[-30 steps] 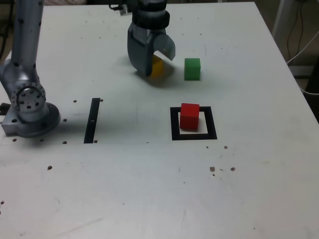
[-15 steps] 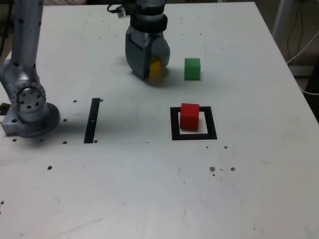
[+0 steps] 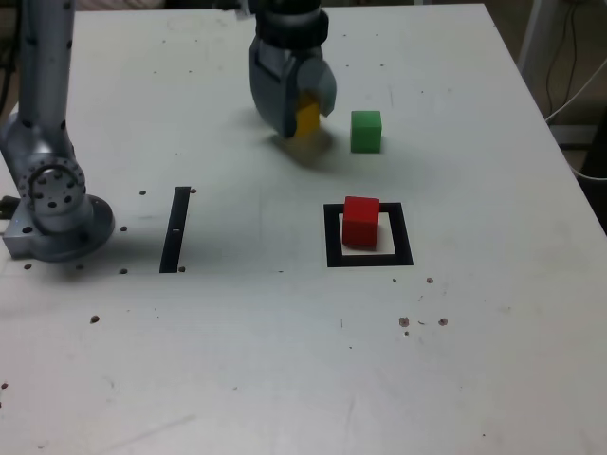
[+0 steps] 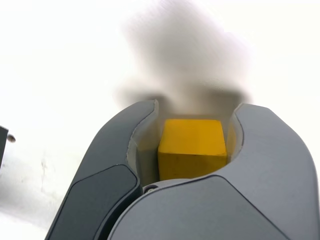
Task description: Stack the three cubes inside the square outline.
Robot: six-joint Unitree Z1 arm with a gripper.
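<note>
Three cubes are showing in the exterior view — from its left, the yellow cube (image 3: 306, 118) is sitting clenched in the gripper (image 3: 296, 112) above the table (image 3: 285, 360), the red cube (image 3: 360, 220) is resting inside the square outline (image 3: 369, 235), and the green cube (image 3: 365, 131) is standing on the table just beyond it.

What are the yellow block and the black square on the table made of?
The yellow cube looks like painted wood or hard plastic: matte, solid colour, crisp edges. The square outline looks like flat black tape or print, since it lies level with the table; I can't tell which.
</note>
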